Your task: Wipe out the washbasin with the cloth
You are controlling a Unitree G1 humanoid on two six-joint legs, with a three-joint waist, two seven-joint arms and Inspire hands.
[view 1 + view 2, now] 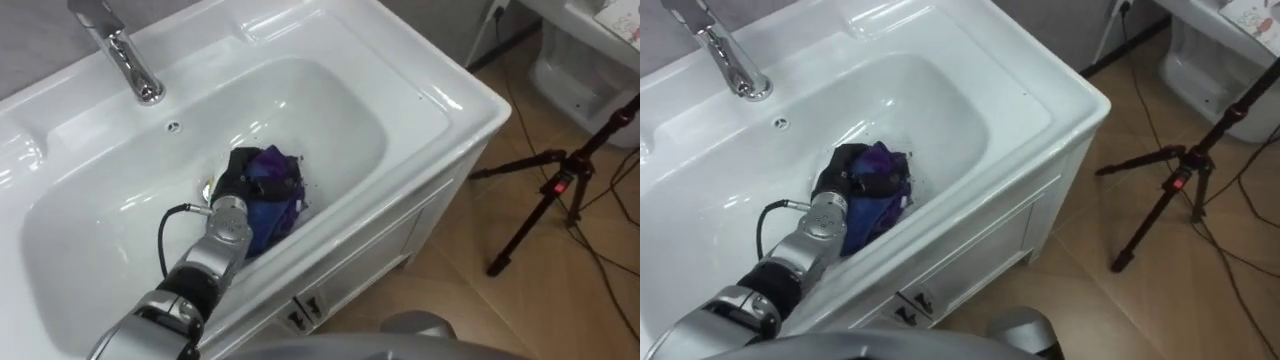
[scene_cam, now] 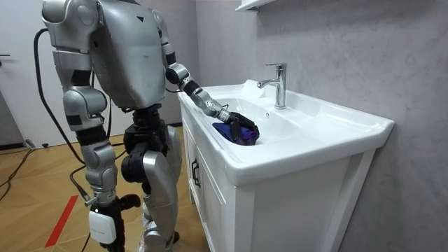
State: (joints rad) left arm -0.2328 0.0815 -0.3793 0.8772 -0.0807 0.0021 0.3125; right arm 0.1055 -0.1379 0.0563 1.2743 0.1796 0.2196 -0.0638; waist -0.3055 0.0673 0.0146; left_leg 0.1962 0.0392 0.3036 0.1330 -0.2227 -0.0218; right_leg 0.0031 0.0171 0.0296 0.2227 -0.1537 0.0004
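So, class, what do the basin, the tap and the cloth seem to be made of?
Basin: looks like white glazed ceramic, glossy, with bright highlights along its rim.
Tap: polished metal, probably chrome-plated, with mirror-like reflections.
Cloth: soft purple fabric, crumpled into folds in the left hand; its weave is too small to tell.

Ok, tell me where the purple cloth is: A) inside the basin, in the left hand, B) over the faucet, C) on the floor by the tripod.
A: the left hand holds the purple cloth bunched low inside the basin, by its near wall.
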